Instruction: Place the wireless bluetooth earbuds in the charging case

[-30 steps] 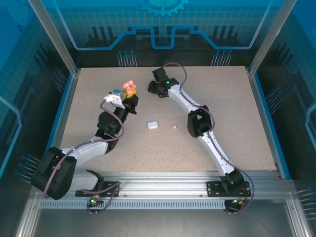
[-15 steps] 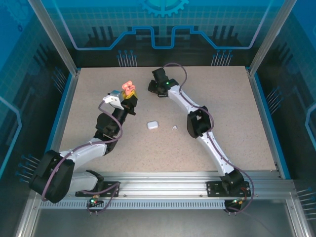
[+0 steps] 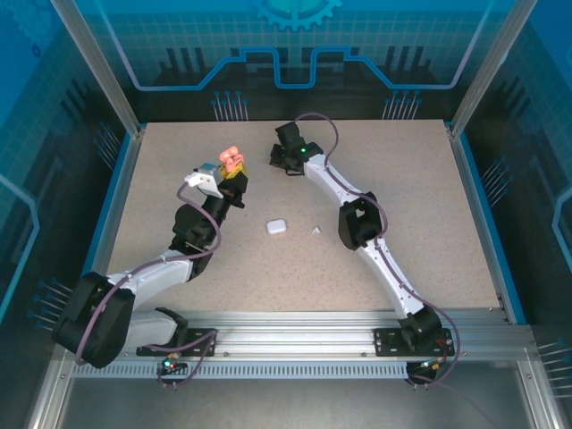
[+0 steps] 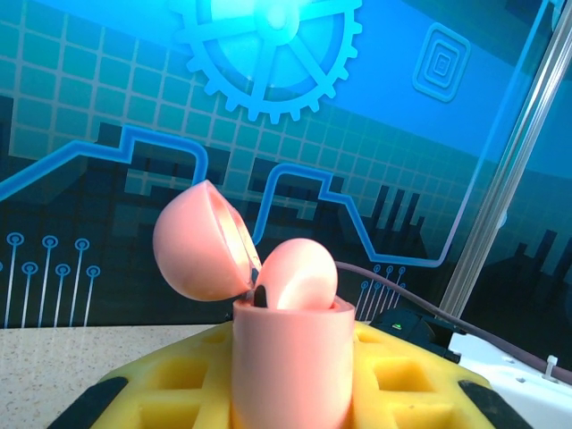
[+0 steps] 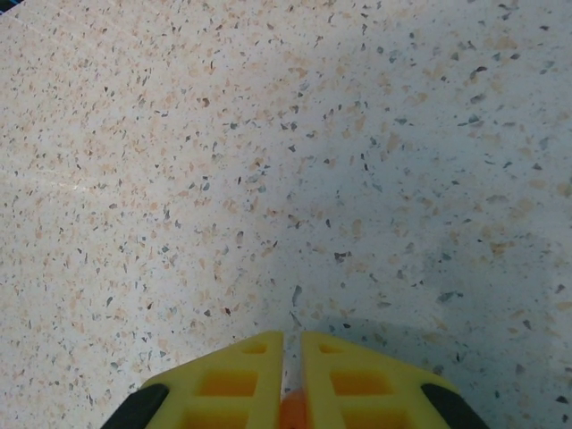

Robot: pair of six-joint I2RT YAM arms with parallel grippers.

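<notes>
Currently my left gripper (image 3: pixel 233 172) is clamped on the pink charging case (image 4: pixel 290 366), holding it off the table (image 3: pixel 420 197) with its lid (image 4: pixel 198 241) hinged open. My right gripper (image 5: pixel 292 347) is pinched narrow on a salmon-pink earbud (image 5: pixel 293 413), low over bare tabletop near the case.

Procedure: raise the earbud above the open case, align it with a free well, lower it straight, and release only once seated.

Count:
- Two cases: the pink one, and one white case (image 3: pixel 275 226) lying mid-table.
- Three earbuds I can make out: the gripped one, one in the pink case, and one white earbud (image 3: pixel 315 231) near the white case.
</notes>
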